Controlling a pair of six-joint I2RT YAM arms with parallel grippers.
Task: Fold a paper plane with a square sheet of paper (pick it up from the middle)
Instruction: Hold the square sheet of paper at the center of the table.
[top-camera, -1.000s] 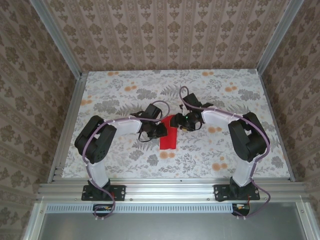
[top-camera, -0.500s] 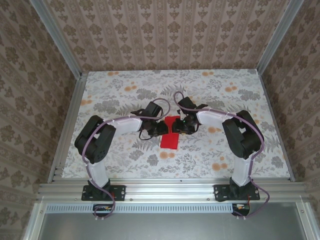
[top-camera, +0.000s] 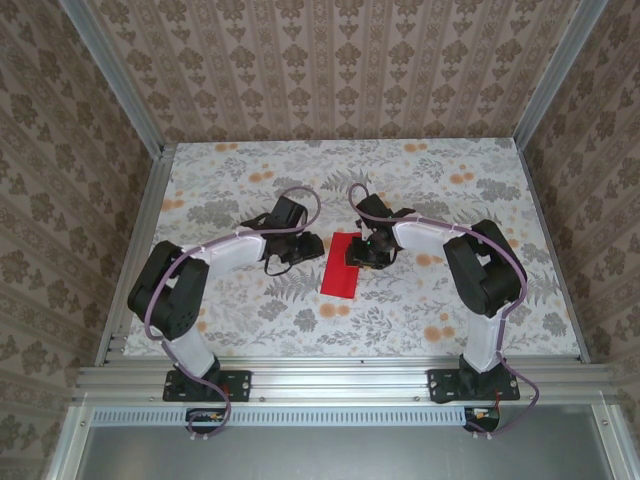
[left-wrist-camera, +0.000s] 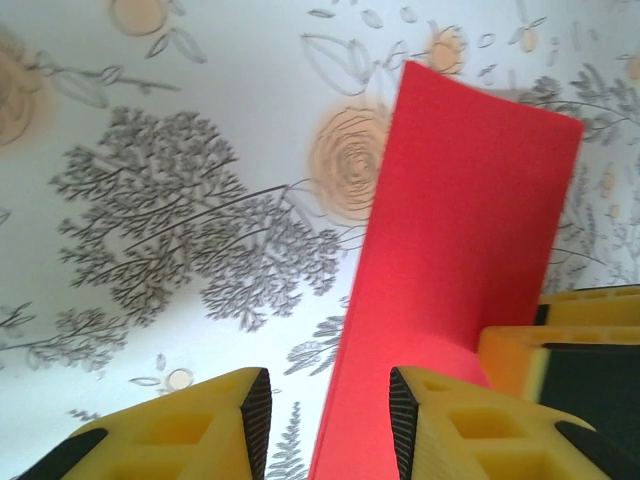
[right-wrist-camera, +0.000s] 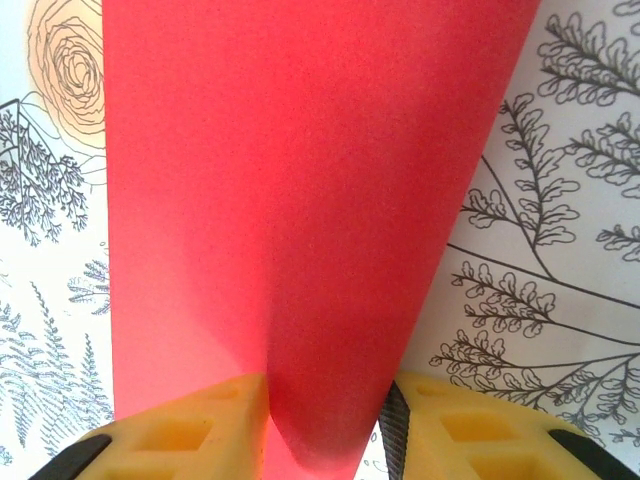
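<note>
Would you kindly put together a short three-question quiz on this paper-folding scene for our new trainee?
1. True or false: the red paper lies spread out as a full flat square.
2. The table surface is: A plain white; B floral print; C bare wood.
3. Which gripper has the paper pinched between its fingers?
Key: 1 false, it shows as a narrow strip; 2 B; 3 the right gripper, while the left gripper stands open beside the paper.
</note>
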